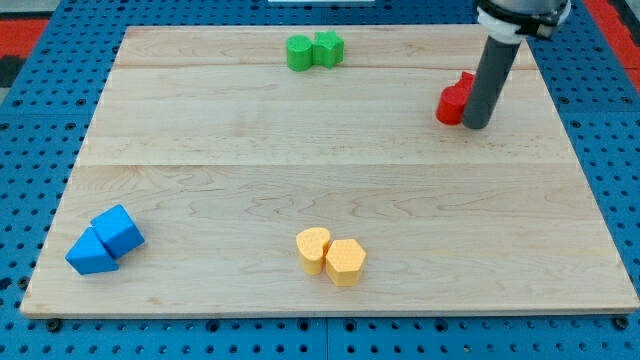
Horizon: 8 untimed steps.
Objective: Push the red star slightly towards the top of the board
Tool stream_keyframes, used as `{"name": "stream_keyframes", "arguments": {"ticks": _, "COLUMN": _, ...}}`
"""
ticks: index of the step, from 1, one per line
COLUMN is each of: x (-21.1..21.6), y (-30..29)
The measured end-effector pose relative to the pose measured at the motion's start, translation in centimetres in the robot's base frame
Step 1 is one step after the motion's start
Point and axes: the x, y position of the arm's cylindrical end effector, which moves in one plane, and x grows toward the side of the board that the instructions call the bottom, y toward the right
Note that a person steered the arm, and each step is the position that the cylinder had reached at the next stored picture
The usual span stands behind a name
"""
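The red star (454, 100) lies near the board's right edge, in the upper part of the view; the rod hides its right side. My tip (476, 126) rests on the board against the star's lower right side. The dark rod rises from there to the view's top right.
Two green blocks (314, 51) touch each other at the top middle. Two yellow blocks (331, 256) sit together at the bottom middle. Two blue blocks (106, 240) sit together at the bottom left. The wooden board (300, 160) lies on a blue pegboard.
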Motion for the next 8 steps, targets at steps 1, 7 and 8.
{"name": "stream_keyframes", "arguments": {"ticks": 1, "x": -5.2, "y": 0.6}}
{"name": "stream_keyframes", "arguments": {"ticks": 7, "x": -10.3, "y": 2.2}}
{"name": "stream_keyframes", "arguments": {"ticks": 8, "x": -8.6, "y": 2.2}}
